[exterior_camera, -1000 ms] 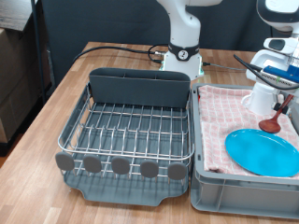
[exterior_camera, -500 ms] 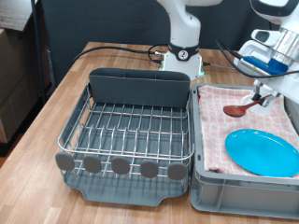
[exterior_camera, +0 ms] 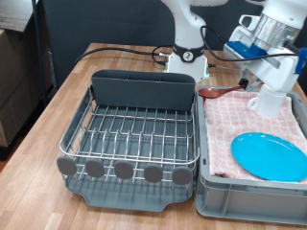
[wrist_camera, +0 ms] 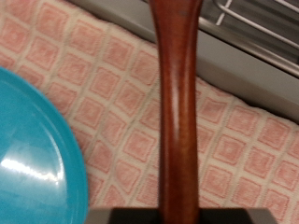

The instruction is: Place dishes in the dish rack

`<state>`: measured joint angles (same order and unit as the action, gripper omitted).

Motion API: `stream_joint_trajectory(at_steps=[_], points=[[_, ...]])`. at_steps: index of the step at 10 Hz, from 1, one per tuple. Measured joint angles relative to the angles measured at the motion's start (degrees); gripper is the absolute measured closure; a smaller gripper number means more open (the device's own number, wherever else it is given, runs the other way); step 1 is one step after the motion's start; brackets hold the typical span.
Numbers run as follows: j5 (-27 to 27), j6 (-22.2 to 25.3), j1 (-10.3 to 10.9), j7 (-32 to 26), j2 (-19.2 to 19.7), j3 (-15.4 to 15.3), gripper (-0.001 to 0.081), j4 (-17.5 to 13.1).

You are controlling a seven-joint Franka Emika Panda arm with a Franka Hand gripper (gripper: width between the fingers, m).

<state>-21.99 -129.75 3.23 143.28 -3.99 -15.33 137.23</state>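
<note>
holding the wooden spoon (exterior_camera: 217, 92), the gripper (exterior_camera: 251, 84) hangs at the exterior view's upper right, fingers closed on the handle, bowl end pointing toward the view's left over the crate's (exterior_camera: 226, 196) edge by the dish rack (exterior_camera: 134, 134). spoon is lifted off the pink checked cloth (exterior_camera: 235, 115). white mug (exterior_camera: 272, 101) stands on the cloth just below the gripper. light-blue plate (exterior_camera: 270, 155) lies flat in the crate, toward the view's bottom right. rack holds no dishes.

wrist view: spoon handle (wrist_camera: 176, 103) runs straight out from the closed fingers, above the cloth (wrist_camera: 93, 84). plate (wrist_camera: 33, 163) shows alongside, rack wires (wrist_camera: 262, 23) in one corner.
</note>
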Motion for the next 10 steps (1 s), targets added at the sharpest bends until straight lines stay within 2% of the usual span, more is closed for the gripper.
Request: stream_joint_trajectory(at_steps=[2, 4, 6, 8, 10], points=[[1.7, -1.3, -0.1, 3.5, -4.4, 1.1, 0.0717, 4.1], [1.6, 0.6, 0.0, 2.9, -4.0, 1.1, 0.0717, 3.8], [1.6, 3.7, -0.2, 5.3, -4.8, 1.7, 0.0717, 4.1], [2.5, 5.0, -0.4, 5.9, -7.3, 3.5, 0.0717, 6.0], [4.8, 4.8, -0.4, 5.4, -10.9, 5.9, 0.0717, 9.4]])
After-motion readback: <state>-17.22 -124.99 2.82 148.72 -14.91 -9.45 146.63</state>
